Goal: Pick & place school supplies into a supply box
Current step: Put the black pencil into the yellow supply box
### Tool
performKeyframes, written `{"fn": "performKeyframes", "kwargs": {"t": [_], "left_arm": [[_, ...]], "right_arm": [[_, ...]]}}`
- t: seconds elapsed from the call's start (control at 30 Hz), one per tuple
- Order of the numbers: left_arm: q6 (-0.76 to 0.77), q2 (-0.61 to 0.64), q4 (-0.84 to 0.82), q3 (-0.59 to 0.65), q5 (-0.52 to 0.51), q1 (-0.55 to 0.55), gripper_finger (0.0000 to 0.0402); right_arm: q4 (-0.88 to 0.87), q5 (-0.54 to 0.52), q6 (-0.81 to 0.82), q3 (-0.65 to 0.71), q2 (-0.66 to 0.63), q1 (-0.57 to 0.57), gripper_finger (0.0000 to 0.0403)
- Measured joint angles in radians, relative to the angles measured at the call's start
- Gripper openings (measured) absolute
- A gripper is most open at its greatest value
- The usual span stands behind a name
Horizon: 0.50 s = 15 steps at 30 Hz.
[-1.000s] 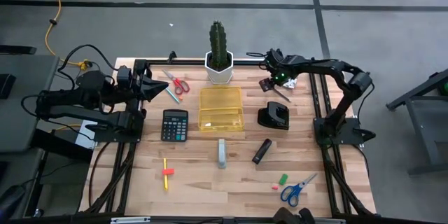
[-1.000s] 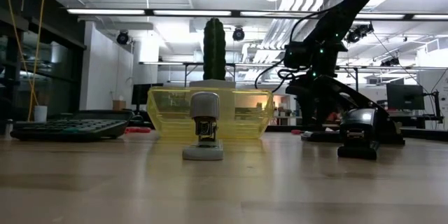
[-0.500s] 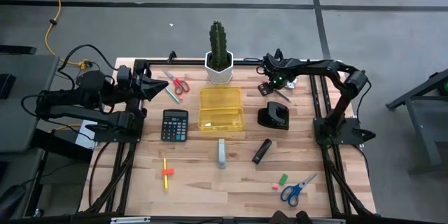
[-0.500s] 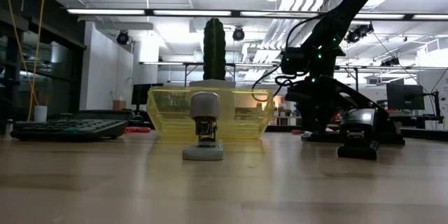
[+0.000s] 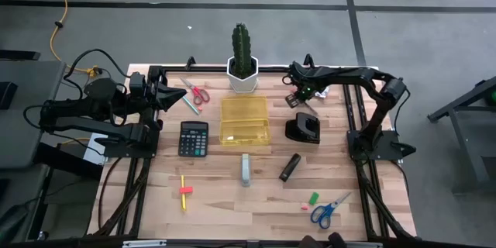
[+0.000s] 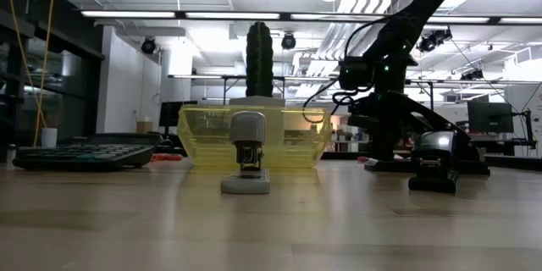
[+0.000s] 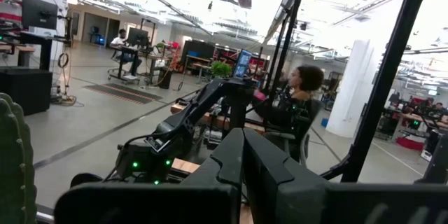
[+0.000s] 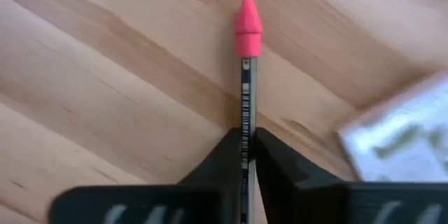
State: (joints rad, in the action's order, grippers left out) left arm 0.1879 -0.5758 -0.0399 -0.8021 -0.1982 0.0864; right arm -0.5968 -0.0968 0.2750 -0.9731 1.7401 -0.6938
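My right gripper (image 5: pixel 297 98) is at the table's far right, shut on a dark pencil (image 8: pixel 246 105) with a pink cap (image 8: pixel 248 25). A small white piece (image 8: pixel 402 127) lies beside the pencil. The yellow supply box (image 5: pixel 245 121) stands at mid-table. Red scissors (image 5: pixel 198 91) lie far left, and blue scissors (image 5: pixel 329 210) lie near right beside a green eraser (image 5: pixel 313 198) and a pink eraser (image 5: pixel 304 207). A yellow pencil (image 5: pixel 184 191) lies near left. My left gripper (image 5: pixel 180 98) hovers shut at the far left, holding nothing. My right gripper pinches the pencil's shaft (image 8: pixel 246 127) between its two fingers (image 8: pixel 222 155), some way back from the pink-capped end. The fingers come from above and lie across the pencil. The pencil lies flat along the wood; whether it still rests there I cannot tell.
A white cactus pot (image 5: pixel 242 75) stands behind the box and a black calculator (image 5: pixel 193 138) to its left. A black desk tool (image 5: pixel 302 129) sits right of the box, near my right gripper. A grey stapler (image 5: pixel 246 169) and a black stapler (image 5: pixel 290 167) lie toward the near edge.
My right gripper has shifted a little toward the table's left edge and sunk toward the wood, and it has shut on the pencil.
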Motion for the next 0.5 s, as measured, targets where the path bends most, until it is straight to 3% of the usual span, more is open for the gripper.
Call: {"fn": "performKeyframes", "kwargs": {"t": [0.3,0.5], "left_arm": [[0.0,0.0,0.0,0.0,-0.006,0.0,0.0],[0.0,0.0,0.0,0.0,-0.025,0.0,0.0]], "right_arm": [[0.119,0.0,-0.044,-0.002,-0.28,0.0,0.0005],[0.335,0.167,-0.094,-0.002,-0.478,0.019,0.0003]]}}
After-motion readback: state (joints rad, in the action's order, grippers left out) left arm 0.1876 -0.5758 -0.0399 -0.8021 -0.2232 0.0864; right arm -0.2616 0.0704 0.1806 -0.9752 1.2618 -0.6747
